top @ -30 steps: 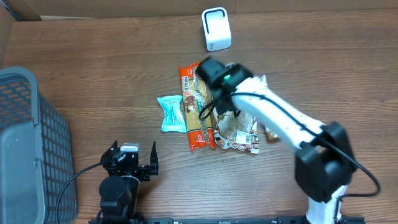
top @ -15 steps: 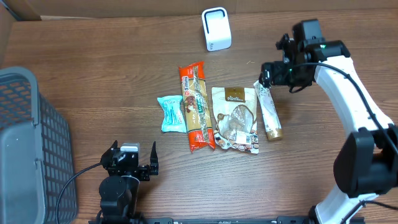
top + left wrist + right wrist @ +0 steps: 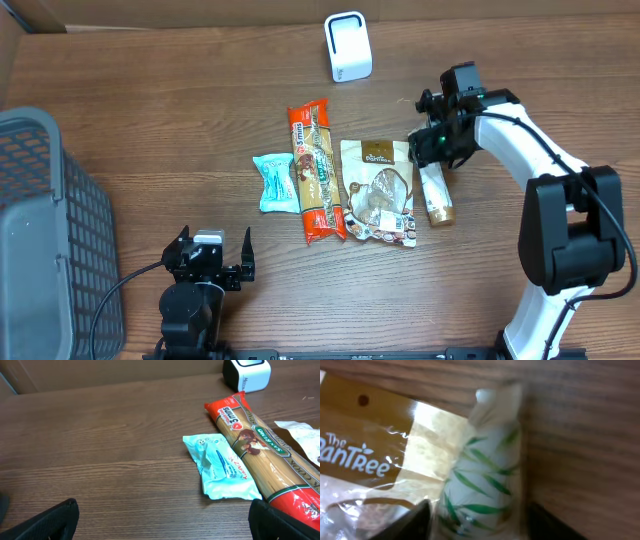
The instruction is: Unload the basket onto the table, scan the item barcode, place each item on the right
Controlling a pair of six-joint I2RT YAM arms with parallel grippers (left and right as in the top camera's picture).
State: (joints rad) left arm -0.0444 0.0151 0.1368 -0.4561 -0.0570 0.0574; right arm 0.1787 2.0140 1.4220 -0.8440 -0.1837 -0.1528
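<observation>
Directly beneath the right gripper (image 3: 433, 150), the nearer one, the leaf-printed tube (image 3: 436, 195) lies on the tabletop (image 3: 150, 100), long axis extending toward the robot, jaws half-spread astride its far end, grip unconfirmed.

A dark brown wood-grain table (image 3: 150, 120) meets a tan cardboard wall (image 3: 200, 10) along its far edge.

The white-shelled right arm (image 3: 522, 125) has black cylindrical joints, a thin black cable along its links and a small green light (image 3: 441, 128) at the wrist. The all-black left arm (image 3: 190, 305) carries a white rectangular label (image 3: 207, 240), a looping black cord (image 3: 110, 290) and tapered black fingers (image 3: 247, 260).
</observation>
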